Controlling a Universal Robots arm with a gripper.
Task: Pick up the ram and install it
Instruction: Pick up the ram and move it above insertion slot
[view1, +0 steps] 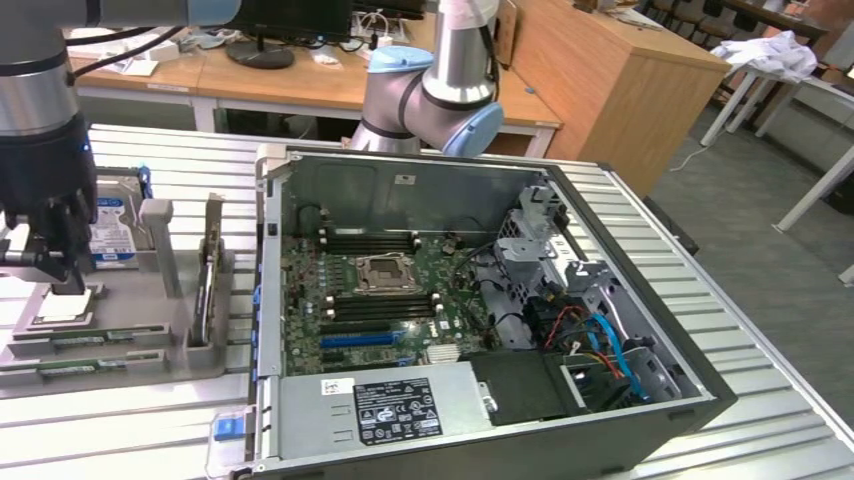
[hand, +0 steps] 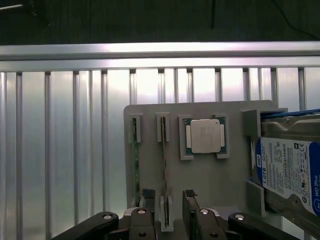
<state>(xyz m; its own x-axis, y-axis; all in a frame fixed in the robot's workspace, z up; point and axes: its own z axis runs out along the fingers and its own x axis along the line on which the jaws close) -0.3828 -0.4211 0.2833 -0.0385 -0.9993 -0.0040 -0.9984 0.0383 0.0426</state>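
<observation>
At the exterior view's left, the gripper hangs over a grey holder tray that sits on the slatted metal table, beside the open computer case. The jaws stand part open and hold nothing.

In the wrist view the two dark fingers flank one ram, a thin green stick standing on edge in its slot of the tray; the gripper is lined up over that stick's end. Whether the pads touch it cannot be told. This ram lies at the lower left of the exterior view, just nearer the camera than the processor chip. A second stick sits in the next slot, parallel and close beside the first; the wrist view shows it outside the fingers.

The processor chip rests flat in its own pocket on the other side of the flanked ram. A blue-labelled hard drive stands at the tray's far end, towards the upper left of the exterior view, and appears in the wrist view too.

In the middle of the exterior view the case lies on its side with the motherboard exposed. Black memory slots run on both sides of the processor socket.
</observation>
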